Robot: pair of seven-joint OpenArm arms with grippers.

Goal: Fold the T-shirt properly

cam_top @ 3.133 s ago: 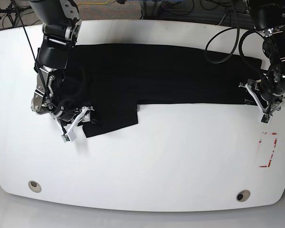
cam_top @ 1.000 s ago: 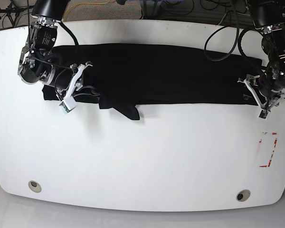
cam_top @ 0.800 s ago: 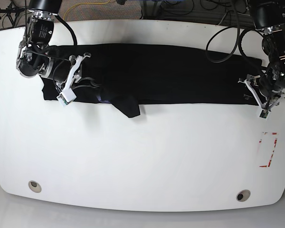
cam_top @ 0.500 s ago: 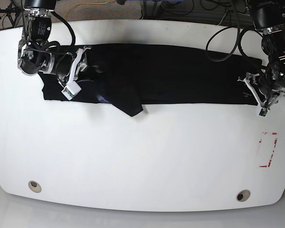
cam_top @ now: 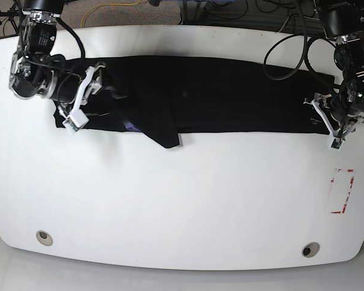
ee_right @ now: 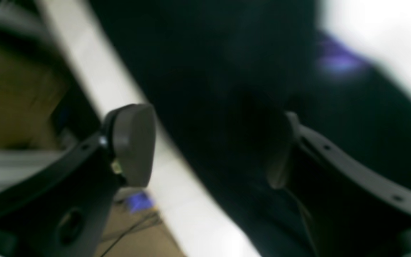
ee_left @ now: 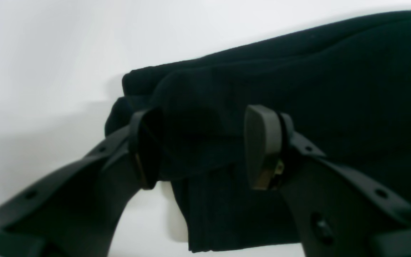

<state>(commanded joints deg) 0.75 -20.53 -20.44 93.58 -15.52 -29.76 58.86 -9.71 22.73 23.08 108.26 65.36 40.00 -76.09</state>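
One black T-shirt [cam_top: 218,94] lies on the white table [cam_top: 182,200] (folded into a long band). Two grippers: the left gripper [ee_left: 205,150] has its jaws apart around the hem, the right gripper [ee_right: 205,146] is released over the cloth.

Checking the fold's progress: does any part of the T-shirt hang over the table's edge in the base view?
No: the T-shirt lies as a long folded band wholly on the white table, with white surface visible all around it.

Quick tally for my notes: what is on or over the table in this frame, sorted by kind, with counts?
Garments: 1, the black T-shirt
Grippers: 2, the right gripper and the left gripper
Red-marked patches on the table: 1, the red marking
Round holes near the front edge: 2, one hole and the other hole
Total: 6
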